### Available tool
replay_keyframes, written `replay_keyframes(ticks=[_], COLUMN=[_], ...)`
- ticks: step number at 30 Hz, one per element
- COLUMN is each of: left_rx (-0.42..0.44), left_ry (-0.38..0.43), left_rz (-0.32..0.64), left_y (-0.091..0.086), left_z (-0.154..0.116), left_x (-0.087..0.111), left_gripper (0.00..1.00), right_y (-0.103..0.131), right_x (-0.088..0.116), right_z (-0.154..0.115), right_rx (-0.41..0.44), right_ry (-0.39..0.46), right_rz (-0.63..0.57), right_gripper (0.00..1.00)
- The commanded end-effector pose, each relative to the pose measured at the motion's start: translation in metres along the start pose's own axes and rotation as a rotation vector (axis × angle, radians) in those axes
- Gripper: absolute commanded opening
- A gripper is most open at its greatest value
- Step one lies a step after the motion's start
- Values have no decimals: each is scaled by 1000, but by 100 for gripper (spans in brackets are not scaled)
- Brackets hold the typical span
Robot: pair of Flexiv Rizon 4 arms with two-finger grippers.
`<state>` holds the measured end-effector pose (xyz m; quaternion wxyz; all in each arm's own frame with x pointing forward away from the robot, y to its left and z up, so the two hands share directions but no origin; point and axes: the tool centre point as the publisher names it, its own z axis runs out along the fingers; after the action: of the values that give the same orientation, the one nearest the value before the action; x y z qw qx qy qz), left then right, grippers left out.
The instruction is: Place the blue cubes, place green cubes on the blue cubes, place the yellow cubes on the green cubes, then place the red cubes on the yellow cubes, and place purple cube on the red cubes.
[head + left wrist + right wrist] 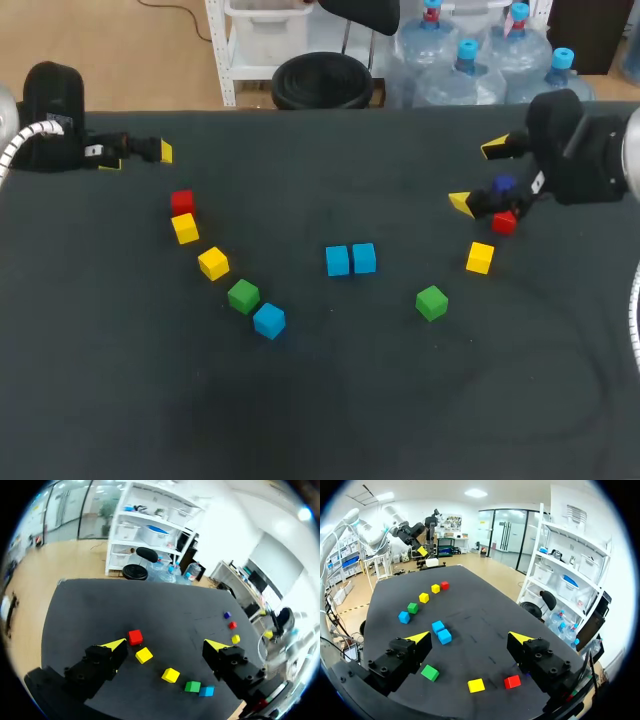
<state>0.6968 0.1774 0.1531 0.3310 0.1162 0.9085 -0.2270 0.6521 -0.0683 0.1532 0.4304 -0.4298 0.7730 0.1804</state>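
Two blue cubes [350, 260] [441, 631] sit side by side at the table's middle. A curved row runs on the left: red cube [181, 202] [135, 637], yellow cube [185, 229] [144, 655], second yellow cube [213, 263], green cube [243, 296], blue cube [269, 320]. On the right lie a green cube [431, 302] [430, 672], a yellow cube [480, 257] [476, 685], a red cube [504, 222] [512, 681] and a purple cube [503, 184] [227, 615]. My left gripper [138, 157] [165, 644] hangs open at the far left. My right gripper [477, 175] [469, 637] is open beside the purple cube.
The dark table [330, 400] stretches wide toward the front. Its back edge runs just behind both grippers.
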Motion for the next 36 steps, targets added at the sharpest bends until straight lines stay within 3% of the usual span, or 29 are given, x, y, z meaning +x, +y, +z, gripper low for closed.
replay_keyframes(ticks=[1,6,9,14,18,19,21,33,35,36], left_rx=[41,107,86,110,100,100,133,133,191,199], left_ry=[106,332,457,614,637,601,452,452,592,662], left_rz=[221,553,725,902,916,873,660,660,925,1000], left_y=[-19,-37,-39,-44,-48,-51,-56,-56,-71,-78], left_z=[-13,-17,-15,-16,-12,-11,-10,-10,-12,-10], left_x=[1,21,36,56,56,52,37,37,18,12], left_gripper=[100,100,100,100,100,100,100,100,100,100], right_y=[4,4,4,4,4,4,4,4,4,4], right_x=[0,0,0,0,0,0,0,0,0,0], right_z=[1,1,1,1,1,1,1,1,1,1], right_rx=[256,256,256,256,256,256,256,256,256,256], right_ry=[2,2,2,2,2,2,2,2,2,2], right_rz=[0,0,0,0,0,0,0,0,0,0], right_gripper=[100,100,100,100,100,100,100,100,100,100])
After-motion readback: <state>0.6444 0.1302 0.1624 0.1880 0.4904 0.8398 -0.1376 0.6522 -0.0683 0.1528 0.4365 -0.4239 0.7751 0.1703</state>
